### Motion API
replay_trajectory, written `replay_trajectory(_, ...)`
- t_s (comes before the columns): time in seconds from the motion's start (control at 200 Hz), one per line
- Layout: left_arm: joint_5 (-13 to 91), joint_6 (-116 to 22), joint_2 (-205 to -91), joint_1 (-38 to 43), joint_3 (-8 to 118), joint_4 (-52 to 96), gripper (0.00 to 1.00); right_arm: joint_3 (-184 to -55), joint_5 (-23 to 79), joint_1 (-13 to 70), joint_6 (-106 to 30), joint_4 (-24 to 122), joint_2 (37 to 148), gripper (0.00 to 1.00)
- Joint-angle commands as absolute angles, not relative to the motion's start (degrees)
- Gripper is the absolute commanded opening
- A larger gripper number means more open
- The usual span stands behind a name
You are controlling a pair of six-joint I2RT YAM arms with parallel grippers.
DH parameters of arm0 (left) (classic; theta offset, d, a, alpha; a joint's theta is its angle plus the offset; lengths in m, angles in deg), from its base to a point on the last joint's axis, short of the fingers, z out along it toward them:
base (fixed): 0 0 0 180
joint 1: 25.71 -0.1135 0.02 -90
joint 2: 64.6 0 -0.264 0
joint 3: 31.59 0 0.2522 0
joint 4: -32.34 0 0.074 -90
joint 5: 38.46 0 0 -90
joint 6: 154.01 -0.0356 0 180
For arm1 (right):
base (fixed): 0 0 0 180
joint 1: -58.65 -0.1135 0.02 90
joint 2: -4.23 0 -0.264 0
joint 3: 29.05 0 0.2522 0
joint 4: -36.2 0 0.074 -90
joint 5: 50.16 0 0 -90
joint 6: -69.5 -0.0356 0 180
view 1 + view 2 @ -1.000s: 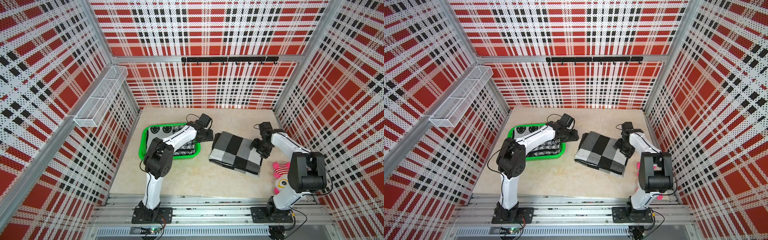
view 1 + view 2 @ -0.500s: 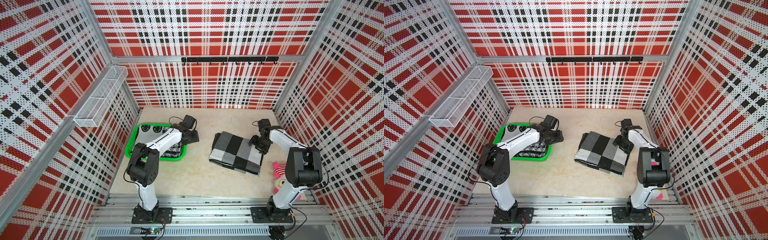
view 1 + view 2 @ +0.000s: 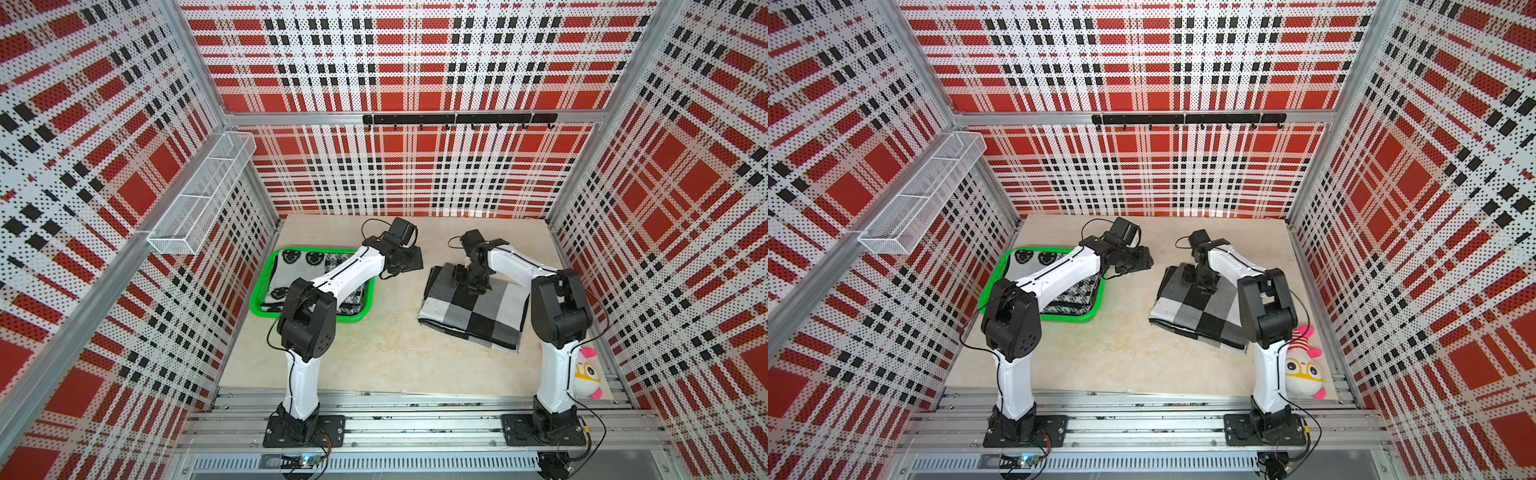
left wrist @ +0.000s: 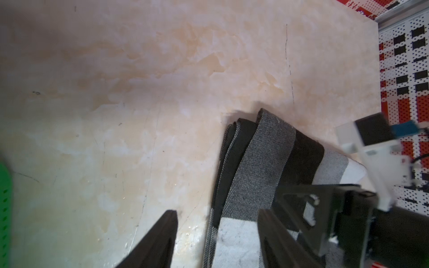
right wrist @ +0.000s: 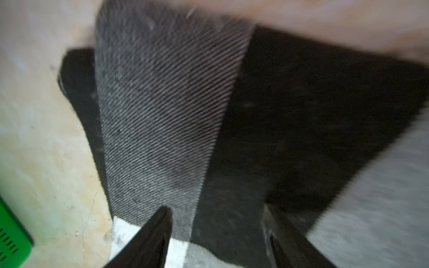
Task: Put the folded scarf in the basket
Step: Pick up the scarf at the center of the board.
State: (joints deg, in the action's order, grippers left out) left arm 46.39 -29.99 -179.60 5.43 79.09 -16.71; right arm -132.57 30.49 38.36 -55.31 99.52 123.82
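Folded scarf (image 3: pixel 469 316): black, grey and white checks, stacked layers.

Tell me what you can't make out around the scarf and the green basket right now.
- Green basket: in both top views the left arm covers its middle and much of the smiley-patterned cloth inside.
- Checked scarf: the right wrist view is blurred, so whether the right gripper touches it is unclear.
- Plush toy: partly behind the right arm in both top views.
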Motion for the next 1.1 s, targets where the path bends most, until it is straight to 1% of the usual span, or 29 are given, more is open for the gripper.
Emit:
replay_trajectory(0.0, 45.07, -30.96, -180.73, 4.89, 79.65, -16.91, 0.61, -133.08, 24.25, 36.18, -50.52, 102.88, 127.02, 0.65)
replay_trajectory(0.155, 44.09, -31.14, -180.83, 5.27, 77.39, -16.85, 0.61, -132.37, 21.19, 33.26, -48.11, 102.94, 126.56, 0.65)
replay_trajectory(0.296, 42.84, -30.96, -181.83, 6.32, 76.50, -17.39, 0.62, -133.25, 19.03, 33.93, -48.90, 101.68, 124.44, 0.66)
replay_trajectory(0.416, 42.45, -30.70, -181.89, 7.80, 75.06, -19.11, 0.64, -133.40, 19.95, 35.63, -50.25, 101.37, 120.62, 0.70)
replay_trajectory(0.566, 41.49, -30.47, -179.88, 8.15, 69.30, -19.08, 0.68, -128.58, 24.11, 41.64, -51.78, 101.27, 112.73, 0.76)
replay_trajectory(0.641, 40.07, -30.78, -179.17, 8.20, 66.68, -18.18, 0.69, -125.05, 25.62, 44.83, -51.79, 101.05, 109.22, 0.78)
replay_trajectory(0.706, 38.62, -30.71, -178.87, 8.54, 64.64, -17.01, 0.70, -121.21, 27.02, 47.73, -54.48, 100.22, 106.18, 0.80)
replay_trajectory(0.802, 37.49, -30.21, -178.59, 8.78, 61.98, -15.40, 0.71, -116.17, 28.30, 51.94, -56.09, 99.00, 102.33, 0.81)
replay_trajectory(0.907, 35.61, -28.79, -177.98, 8.22, 59.13, -12.41, 0.73, -110.92, 27.48, 57.07, -57.84, 96.96, 98.98, 0.81)
replay_trajectory(0.992, 34.09, -28.39, -178.73, 8.67, 58.88, -11.31, 0.73, -108.96, 27.68, 59.00, -58.27, 96.45, 98.18, 0.81)
replay_trajectory(1.092, 33.01, -28.42, -179.95, 9.27, 59.25, -11.41, 0.70, -107.63, 28.74, 59.90, -58.77, 96.51, 98.08, 0.81)
